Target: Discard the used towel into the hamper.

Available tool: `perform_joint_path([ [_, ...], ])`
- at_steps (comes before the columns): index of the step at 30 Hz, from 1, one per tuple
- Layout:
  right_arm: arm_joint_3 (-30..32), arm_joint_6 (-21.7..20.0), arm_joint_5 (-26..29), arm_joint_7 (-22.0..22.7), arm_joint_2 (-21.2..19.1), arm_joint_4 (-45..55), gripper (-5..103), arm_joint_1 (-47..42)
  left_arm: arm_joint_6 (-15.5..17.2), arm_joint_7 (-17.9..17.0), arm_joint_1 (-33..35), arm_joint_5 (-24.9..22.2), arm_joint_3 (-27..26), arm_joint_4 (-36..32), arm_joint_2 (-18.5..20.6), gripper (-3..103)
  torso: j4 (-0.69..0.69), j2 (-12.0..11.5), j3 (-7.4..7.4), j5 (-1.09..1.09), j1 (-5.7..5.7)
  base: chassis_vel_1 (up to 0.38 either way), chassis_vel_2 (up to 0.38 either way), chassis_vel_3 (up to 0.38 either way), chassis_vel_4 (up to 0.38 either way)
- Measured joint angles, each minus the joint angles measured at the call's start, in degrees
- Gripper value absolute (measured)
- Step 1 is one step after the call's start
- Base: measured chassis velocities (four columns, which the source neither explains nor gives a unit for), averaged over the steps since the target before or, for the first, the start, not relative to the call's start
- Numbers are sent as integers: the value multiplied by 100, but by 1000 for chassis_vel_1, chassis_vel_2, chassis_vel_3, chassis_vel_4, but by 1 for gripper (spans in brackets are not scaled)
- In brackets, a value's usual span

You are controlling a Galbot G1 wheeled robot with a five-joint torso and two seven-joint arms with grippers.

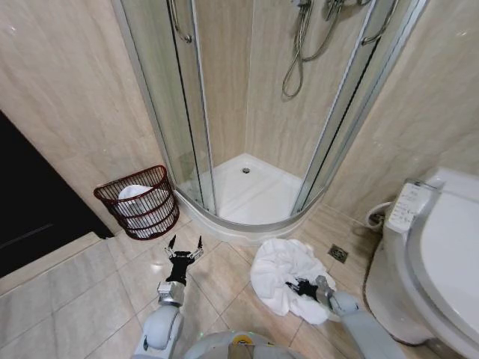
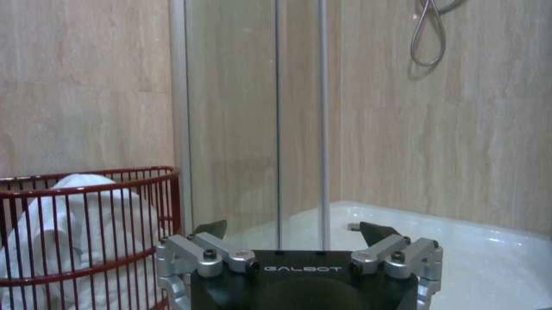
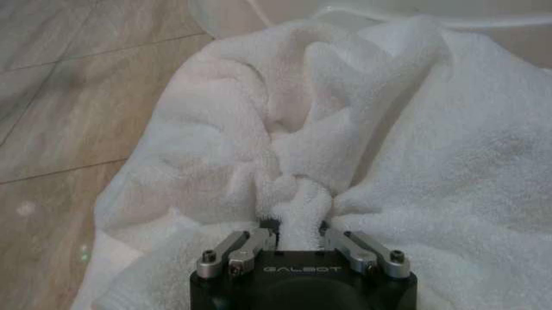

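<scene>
My right gripper has its jaws clenched on the crumpled white terry towel, heaped on bare floor tiles between shower tray and toilet. My left gripper hovers released near the upright dark red wire hamper.

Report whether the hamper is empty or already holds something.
Not empty. The hamper stands upright on the floor by the shower, with white cloth showing inside through its ribs.

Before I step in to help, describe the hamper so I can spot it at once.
Find the curved glass shower. On the tiled floor just outside its left edge, against the beige wall, stands the hamper: a small round dark-red wire basket with white cloth inside. The left gripper hangs open nearby.
</scene>
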Motion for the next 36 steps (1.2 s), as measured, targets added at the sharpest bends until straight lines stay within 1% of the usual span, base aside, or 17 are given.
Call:
perform_joint_path([
  [1,-2,22,1,115,17,0,18,-9,0,1,-2,-8,1,7,-1,100,0,0,0,1,0,0,0,0,0],
  [3,-11,25,46,290,31,24,13,-28,0,3,-9,-18,1,24,-2,100,0,0,0,1,0,0,0,0,0],
  [8,16,19,102,405,48,42,13,-35,0,5,-12,-28,7,15,-30,100,1,0,1,1,0,0,0,0,0],
  [11,67,49,216,667,85,84,13,-78,1,9,7,-28,18,-41,-93,100,0,0,1,1,0,0,0,0,0],
  [12,67,49,216,667,85,84,13,-78,1,9,7,-28,18,-41,-93,100,0,0,1,1,0,0,0,0,0],
  [15,161,78,518,1269,151,392,13,-247,2,10,55,-28,20,-98,-115,100,0,0,1,1,0,0,0,0,0],
  [16,161,78,518,1269,151,392,13,-247,2,10,55,-28,20,-98,-115,100,0,0,1,1,0,0,0,0,0],
  [18,273,210,806,2020,220,946,13,-520,-16,8,87,-23,20,-119,-109,100,1,0,1,1,0,0,0,0,0],
  [19,273,210,806,2020,220,946,13,-520,-16,8,87,-23,20,-119,-109,100,1,0,1,1,0,0,0,0,0],
  [20,361,278,939,2394,255,1362,13,-742,-50,2,93,-6,20,-119,-102,100,1,0,1,0,0,0,0,0,0],
  [22,528,315,1047,2831,311,2002,13,-1113,-80,-5,101,9,23,-112,-82,100,0,0,1,0,0,0,0,0,0],
  [23,528,315,1047,2831,311,2002,13,-1113,-80,-5,101,9,23,-112,-82,100,0,0,1,0,0,0,0,0,0],
  [27,996,426,961,3399,562,3201,13,-1706,-112,-9,123,16,60,-104,-57,100,-1,0,0,-1,0,0,0,0,0],
  [28,996,426,961,3399,562,3201,13,-1706,-112,-9,123,16,60,-104,-57,100,-1,0,0,-1,0,0,0,0,0],
  [30,1140,447,912,3650,647,3748,13,-1909,-116,-10,132,16,67,-120,-47,100,0,0,0,0,0,0,0,0,0],
  [35,1457,476,721,3807,705,4680,13,-2198,-117,-11,171,-28,58,-201,10,100,0,0,0,1,0,0,0,0,0],
  [36,1457,476,721,3807,705,4680,13,-2198,-117,-11,171,-28,58,-201,10,100,0,0,0,1,0,0,0,0,0],
])
